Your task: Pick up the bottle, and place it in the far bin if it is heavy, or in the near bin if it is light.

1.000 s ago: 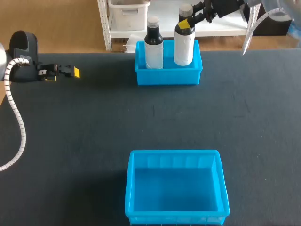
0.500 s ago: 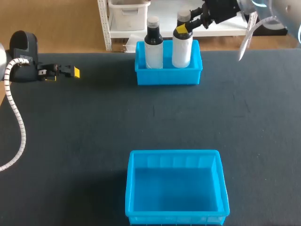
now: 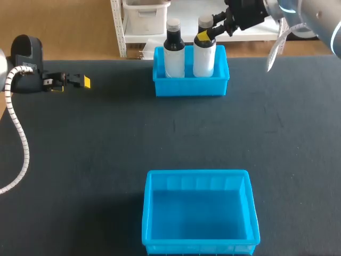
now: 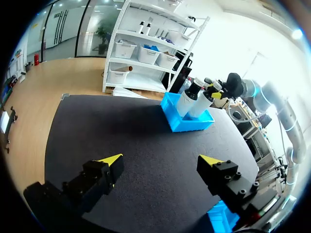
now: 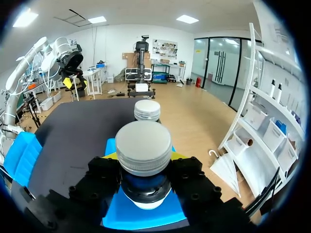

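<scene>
Currently: right gripper (image 3: 208, 33) is clenched on the neck of the white bottle (image 3: 204, 57), just under its grey cap. In the right wrist view both fingers (image 5: 102, 177) press the neck from two sides. Gripping at the neck lets the body hang upright, which suits lowering it straight between bin walls without tipping.

Bottle's lower part is inside the far bin (image 3: 192, 87), upper middle of the head frame, just beside a second bottle (image 3: 174, 56) with a dark neck that stands in the same bin. Cannot tell whether the held bottle's base touches the bin floor.

Judgement: this one was sorted as heavy. What remains is letting go and lifting clear without knocking the neighbour.

Near bin (image 3: 148, 213) sits at lower middle, well apart.

Left gripper (image 3: 84, 81) is at upper left over the table (image 3: 106, 144), fingers spread, grasping nothing, parked out of the right arm's way.
</scene>
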Tool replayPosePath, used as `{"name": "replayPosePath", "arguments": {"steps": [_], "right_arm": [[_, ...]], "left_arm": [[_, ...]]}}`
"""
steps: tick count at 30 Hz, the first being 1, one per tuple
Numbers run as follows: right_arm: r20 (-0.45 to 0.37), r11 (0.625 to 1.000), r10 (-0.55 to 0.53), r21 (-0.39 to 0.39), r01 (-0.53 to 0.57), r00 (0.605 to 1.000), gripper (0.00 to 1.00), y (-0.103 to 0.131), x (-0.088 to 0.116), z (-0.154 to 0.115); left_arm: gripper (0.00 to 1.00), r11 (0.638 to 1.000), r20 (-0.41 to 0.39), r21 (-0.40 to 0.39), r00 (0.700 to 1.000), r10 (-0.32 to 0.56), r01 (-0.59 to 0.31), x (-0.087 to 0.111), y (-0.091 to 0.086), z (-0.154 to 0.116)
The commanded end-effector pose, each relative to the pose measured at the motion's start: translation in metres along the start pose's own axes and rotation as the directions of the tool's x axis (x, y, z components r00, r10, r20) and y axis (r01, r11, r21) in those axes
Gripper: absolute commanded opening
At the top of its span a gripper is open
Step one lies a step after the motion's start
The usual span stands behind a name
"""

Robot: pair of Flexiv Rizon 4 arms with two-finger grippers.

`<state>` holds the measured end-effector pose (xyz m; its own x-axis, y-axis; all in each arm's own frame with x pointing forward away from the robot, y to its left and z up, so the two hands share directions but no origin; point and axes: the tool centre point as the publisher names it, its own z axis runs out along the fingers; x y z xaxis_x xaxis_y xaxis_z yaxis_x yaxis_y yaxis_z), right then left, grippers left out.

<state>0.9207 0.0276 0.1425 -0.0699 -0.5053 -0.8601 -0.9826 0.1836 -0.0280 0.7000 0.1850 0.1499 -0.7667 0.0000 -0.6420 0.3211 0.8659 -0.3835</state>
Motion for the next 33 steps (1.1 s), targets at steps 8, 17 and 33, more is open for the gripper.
{"name": "replayPosePath", "arguments": {"steps": [8,17,33], "right_arm": [[0.015,0.997,0.027,-0.069,-0.026,1.000,0.00,-0.014,0.001,0.006],[0.005,0.997,0.033,-0.075,-0.033,0.999,0.00,-0.014,0.002,0.009],[-0.010,0.995,0.054,-0.087,-0.055,0.998,0.00,-0.016,0.009,0.016]], "left_arm": [[1.00,1.000,0.000,0.000,1.000,0.000,0.000,0.000,0.000,0.000],[1.00,1.000,0.000,0.000,1.000,0.000,0.000,0.000,0.000,0.000],[1.00,1.000,0.000,0.000,1.000,0.000,0.000,0.000,0.000,0.000]]}}
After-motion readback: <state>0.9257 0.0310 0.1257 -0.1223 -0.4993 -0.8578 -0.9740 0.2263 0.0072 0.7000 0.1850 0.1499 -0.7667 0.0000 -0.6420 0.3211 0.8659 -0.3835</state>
